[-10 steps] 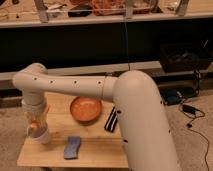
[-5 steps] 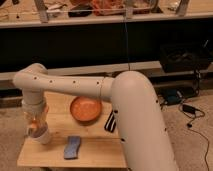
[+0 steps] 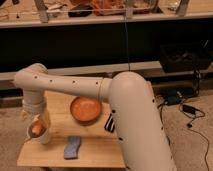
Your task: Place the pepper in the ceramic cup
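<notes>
The pepper [image 3: 36, 129] is a small orange rounded item at the left end of the wooden table [image 3: 95, 146]. It sits at the mouth of the pale ceramic cup [image 3: 41, 136], inside or just above the rim; I cannot tell which. My gripper [image 3: 39, 122] hangs straight down from the white arm, right over the cup and open. The arm's wrist hides the back of the cup.
A large shallow orange bowl [image 3: 86, 109] stands mid-table, right of the cup. A blue cloth-like item [image 3: 72, 147] lies near the front edge. A black and white object [image 3: 109, 123] shows partly behind my arm. Cables and a black box [image 3: 174, 96] lie on the floor at right.
The gripper has opened wider, and the pepper has shifted slightly down, closer into the cup's mouth. Nothing else has moved but the near part of my arm, which has shifted left.
</notes>
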### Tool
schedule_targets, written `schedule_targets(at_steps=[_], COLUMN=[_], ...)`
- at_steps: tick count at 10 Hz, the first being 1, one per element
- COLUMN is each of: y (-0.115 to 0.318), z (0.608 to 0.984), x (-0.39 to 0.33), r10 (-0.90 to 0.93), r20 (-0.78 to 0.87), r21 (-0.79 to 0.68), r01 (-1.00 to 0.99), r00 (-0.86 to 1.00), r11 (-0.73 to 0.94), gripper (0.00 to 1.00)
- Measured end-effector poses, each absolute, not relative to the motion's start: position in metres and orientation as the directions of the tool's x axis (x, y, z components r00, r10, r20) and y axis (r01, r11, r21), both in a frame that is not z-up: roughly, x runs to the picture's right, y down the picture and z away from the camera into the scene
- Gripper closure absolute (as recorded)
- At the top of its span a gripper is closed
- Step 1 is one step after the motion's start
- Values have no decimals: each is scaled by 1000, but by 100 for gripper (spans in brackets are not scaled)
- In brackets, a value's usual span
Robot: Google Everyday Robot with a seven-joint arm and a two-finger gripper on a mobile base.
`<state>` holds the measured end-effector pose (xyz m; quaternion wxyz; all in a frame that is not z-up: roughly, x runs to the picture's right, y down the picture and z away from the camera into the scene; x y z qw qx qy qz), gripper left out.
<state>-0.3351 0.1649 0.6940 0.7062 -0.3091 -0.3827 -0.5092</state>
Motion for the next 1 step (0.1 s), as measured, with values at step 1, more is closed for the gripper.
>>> schedule_targets(at_steps=[1], y=[164], z=[694], x=[-335], r10=[-483], r20=[856], r21=[-41], r01=[955], r00=[185], r11=[293], gripper=[20])
